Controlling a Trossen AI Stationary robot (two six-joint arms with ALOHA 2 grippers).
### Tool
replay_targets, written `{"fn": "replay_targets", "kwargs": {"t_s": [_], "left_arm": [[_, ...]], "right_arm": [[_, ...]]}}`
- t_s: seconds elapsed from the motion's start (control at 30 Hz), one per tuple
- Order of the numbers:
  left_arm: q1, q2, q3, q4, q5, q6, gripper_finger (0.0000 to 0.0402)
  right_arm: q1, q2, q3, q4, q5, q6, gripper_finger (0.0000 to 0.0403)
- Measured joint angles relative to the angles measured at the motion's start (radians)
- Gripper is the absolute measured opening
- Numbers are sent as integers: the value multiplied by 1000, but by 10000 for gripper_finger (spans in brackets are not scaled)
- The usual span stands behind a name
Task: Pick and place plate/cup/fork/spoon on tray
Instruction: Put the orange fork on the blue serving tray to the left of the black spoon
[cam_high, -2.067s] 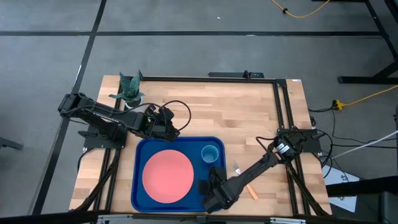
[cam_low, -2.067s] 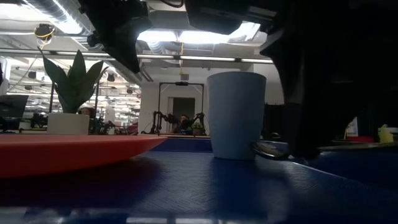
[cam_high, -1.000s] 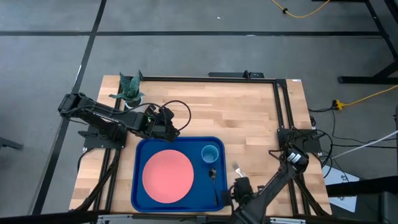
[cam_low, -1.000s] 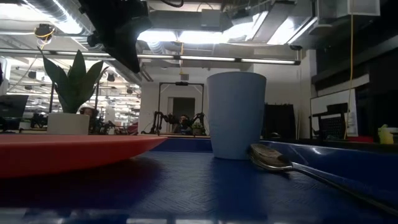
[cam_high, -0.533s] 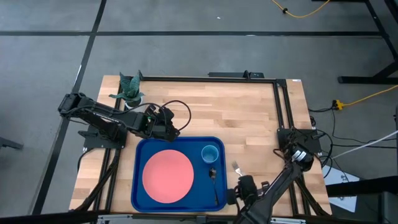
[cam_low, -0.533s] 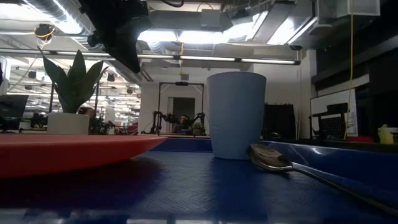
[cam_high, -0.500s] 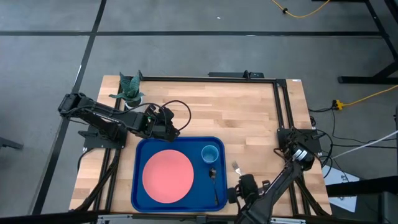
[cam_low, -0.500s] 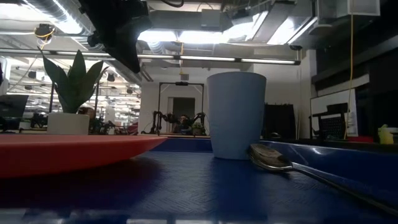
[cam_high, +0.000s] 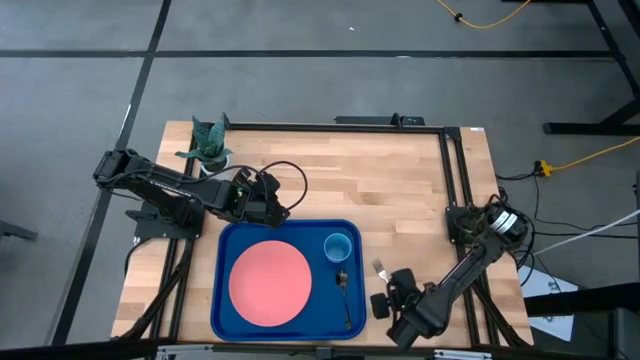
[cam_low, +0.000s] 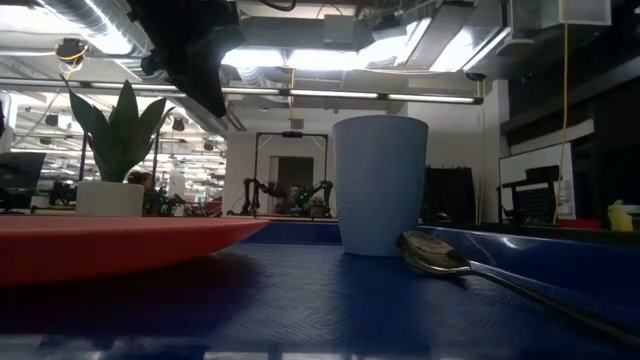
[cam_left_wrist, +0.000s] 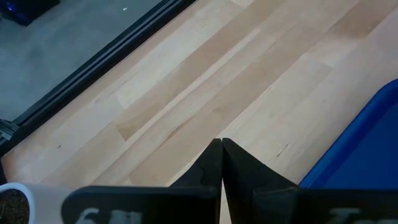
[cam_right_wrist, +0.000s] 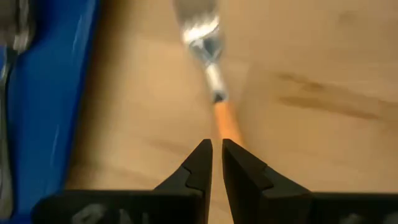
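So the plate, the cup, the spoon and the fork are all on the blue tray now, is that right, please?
Not quite. The plate, the cup and the spoon are on the tray, but the fork lies on the wooden table just off the tray's right edge. The high view shows it, and the right wrist view shows the right gripper above the fork's handle.

The right pincer hides most of the fork's handle.
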Motion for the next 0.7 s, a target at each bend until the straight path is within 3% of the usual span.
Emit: {"fn": "replay_targets", "kwargs": {"t_s": [0.13,0.5,0.7], "left_arm": [[0,0,0,0,0,0,0],[0,0,0,0,0,0,0],[0,0,0,0,0,0,0]], "right_arm": [[-29,-1,1,16,-99,-95,44],[-49,-1,1,-1,-109,-225,116],[-49,2,-50,54,-140,-232,125]]}}
